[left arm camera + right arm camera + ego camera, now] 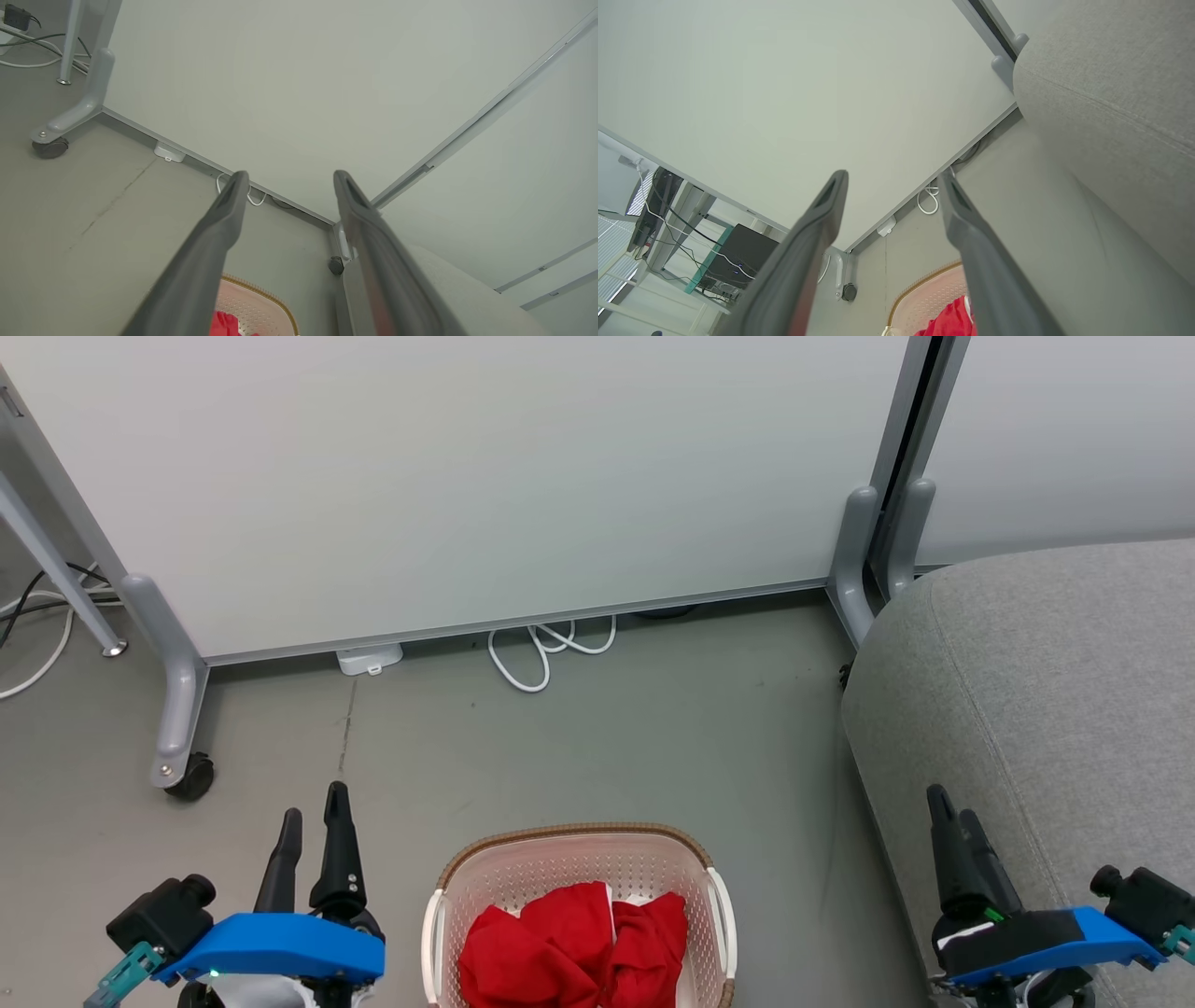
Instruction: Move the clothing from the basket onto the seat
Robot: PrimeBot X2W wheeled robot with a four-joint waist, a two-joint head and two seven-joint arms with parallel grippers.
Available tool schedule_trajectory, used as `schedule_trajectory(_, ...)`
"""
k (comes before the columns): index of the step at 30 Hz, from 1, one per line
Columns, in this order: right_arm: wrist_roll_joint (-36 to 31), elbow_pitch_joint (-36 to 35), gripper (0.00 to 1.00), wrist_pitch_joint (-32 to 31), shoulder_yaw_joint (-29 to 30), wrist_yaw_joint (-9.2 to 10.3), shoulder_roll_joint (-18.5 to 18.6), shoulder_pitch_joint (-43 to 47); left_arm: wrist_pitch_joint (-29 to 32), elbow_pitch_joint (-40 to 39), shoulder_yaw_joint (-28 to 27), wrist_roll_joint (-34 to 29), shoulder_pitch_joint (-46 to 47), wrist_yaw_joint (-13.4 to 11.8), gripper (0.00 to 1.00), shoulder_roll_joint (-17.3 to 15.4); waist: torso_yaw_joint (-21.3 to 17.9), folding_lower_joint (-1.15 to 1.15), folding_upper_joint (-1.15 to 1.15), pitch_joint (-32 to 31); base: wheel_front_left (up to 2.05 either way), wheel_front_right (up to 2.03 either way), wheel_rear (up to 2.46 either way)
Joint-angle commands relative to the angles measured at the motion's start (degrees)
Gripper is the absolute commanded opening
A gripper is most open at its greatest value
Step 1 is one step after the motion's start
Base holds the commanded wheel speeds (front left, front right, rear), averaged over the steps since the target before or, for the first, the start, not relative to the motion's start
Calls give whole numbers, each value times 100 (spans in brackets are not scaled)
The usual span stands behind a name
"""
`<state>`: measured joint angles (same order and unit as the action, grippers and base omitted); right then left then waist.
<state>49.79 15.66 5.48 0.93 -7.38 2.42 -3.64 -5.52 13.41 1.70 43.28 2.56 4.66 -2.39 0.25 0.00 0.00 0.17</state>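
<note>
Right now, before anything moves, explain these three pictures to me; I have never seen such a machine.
This is a wheeled robot with two arms. One picture comes from a camera on its head, looking down at the floor. The other two come from a camera on each wrist, looking along that arm's two dark fingers. On the floor stands a cream basket holding red clothing. The grey seat is at the robot's right. The left jaws and the right jaws stand open, holding nothing.
</note>
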Motion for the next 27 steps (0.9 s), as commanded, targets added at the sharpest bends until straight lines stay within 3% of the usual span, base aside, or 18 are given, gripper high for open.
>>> schedule_trajectory(1,-200,-30,100,71,-31,-9,40,-141,-68,-41,34,-229,116,31,100,-45,0,0,0,-7,0,0,0)
schedule_trajectory(27,-1618,106,100,474,-183,-12,51,-198,-467,97,293,-1931,139,98,100,-60,5,0,0,-25,0,0,0)
